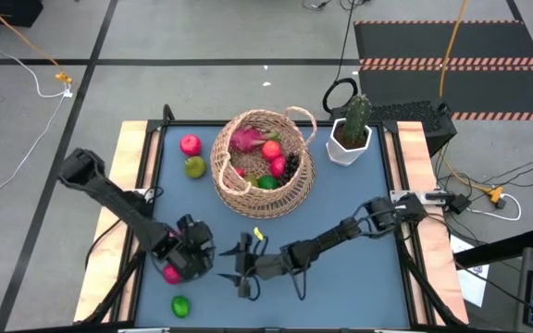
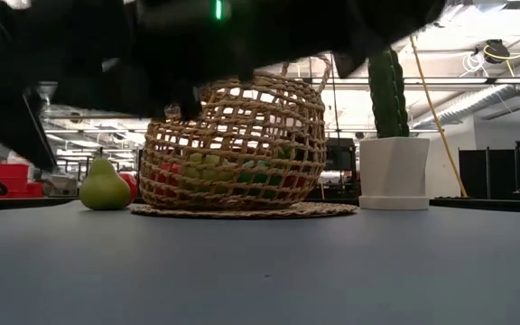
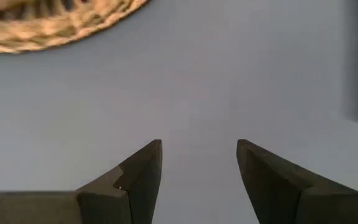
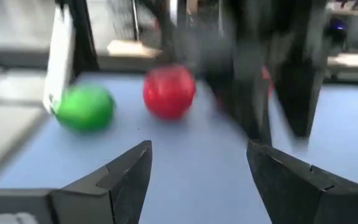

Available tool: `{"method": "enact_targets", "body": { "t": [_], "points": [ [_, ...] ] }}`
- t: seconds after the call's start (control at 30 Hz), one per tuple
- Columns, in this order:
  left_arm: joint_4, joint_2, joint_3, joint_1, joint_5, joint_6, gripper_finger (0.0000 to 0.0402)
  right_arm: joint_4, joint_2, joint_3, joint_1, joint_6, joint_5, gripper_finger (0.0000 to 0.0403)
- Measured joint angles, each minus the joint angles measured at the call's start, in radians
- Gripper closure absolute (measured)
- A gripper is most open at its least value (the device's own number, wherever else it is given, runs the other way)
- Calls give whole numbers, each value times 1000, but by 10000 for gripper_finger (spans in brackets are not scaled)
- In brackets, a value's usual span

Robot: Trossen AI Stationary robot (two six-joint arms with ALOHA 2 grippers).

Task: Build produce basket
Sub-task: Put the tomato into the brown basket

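The tan wicker basket (image 1: 262, 185) (image 2: 233, 144) stands on its flat base at the table's far middle, with a pink dragon fruit (image 1: 246, 141), a red apple (image 1: 271, 149), dark grapes (image 1: 291, 166) and a lime (image 1: 266, 182) inside. A red apple (image 1: 190, 144) and a pear (image 1: 194, 166) (image 2: 105, 188) lie left of it. My left gripper (image 1: 199, 237) (image 3: 199, 168) is open over bare table at the near left. A red fruit (image 1: 171, 273) (image 4: 169, 91) lies beside its wrist, and a lime (image 1: 180, 305) (image 4: 86, 107) lies nearer. My right gripper (image 1: 240, 268) (image 4: 197, 168) is open and faces both.
A white hexagonal pot with a green cactus (image 1: 350, 134) (image 2: 394, 171) stands right of the basket at the far edge. Wooden rails (image 1: 132, 185) run along both table sides. Bare blue table (image 1: 359, 287) spreads at the near right. The two arms sit close together at the near middle.
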Motion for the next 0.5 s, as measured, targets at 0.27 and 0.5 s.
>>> {"method": "enact_targets", "body": {
  "t": [0.27, 0.5],
  "points": [
    [-336, -23, 189, -208, -125, -112, 193, -55, 115, 196, 23, -81, -55, 153],
    [-330, -20, 186, -349, -14, -271, 193, -236, 278, 422, 44, -143, -55, 154]
  ]
}}
